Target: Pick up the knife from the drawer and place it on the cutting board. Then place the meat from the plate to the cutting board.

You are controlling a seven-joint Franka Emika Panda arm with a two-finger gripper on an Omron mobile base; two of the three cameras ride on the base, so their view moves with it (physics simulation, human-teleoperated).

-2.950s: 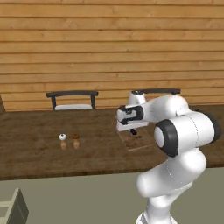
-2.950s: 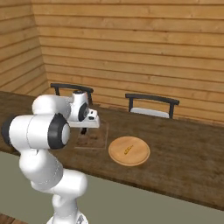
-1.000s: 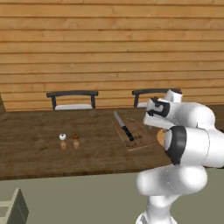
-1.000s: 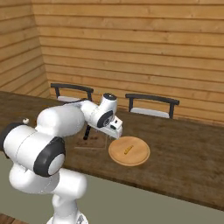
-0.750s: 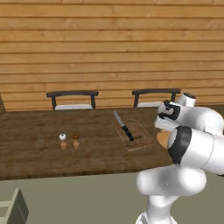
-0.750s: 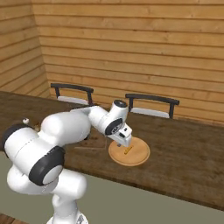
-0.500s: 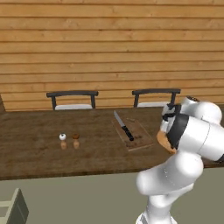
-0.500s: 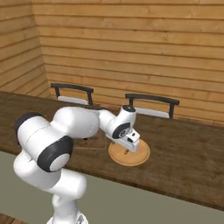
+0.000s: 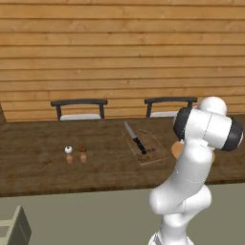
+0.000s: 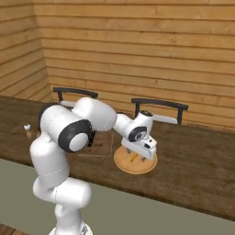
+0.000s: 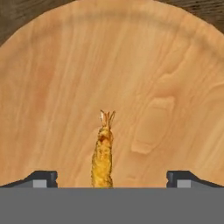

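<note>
My gripper (image 10: pixel 138 157) hangs open just above the round tan plate (image 10: pixel 146 168), near the table's front edge. In the hand view the plate (image 11: pixel 153 78) spreads under the hand, and the meat (image 11: pixel 103 153), a slim golden-brown piece, lies between my two dark fingertips (image 11: pixel 42 178) without touching either. The meat (image 10: pixel 133 159) shows as a small orange strip under the hand. The knife (image 9: pixel 138 141), black handle and grey blade, lies across the dark brown cutting board (image 9: pixel 152 146), left of the plate (image 9: pixel 175 151). The drawer is partly in view.
Two small shakers (image 9: pixel 69 153) (image 9: pixel 83 154) stand on the dark wooden table (image 9: pixel 38 162) at the left. Two black-backed chairs (image 9: pixel 79 103) (image 9: pixel 168 101) sit behind the table against the wooden plank wall. My arm partly hides the cutting board (image 10: pixel 104 143).
The arm has swung right, away from the cutting board, and come down over the plate. The knife stays on the board. The jaws remain open.
</note>
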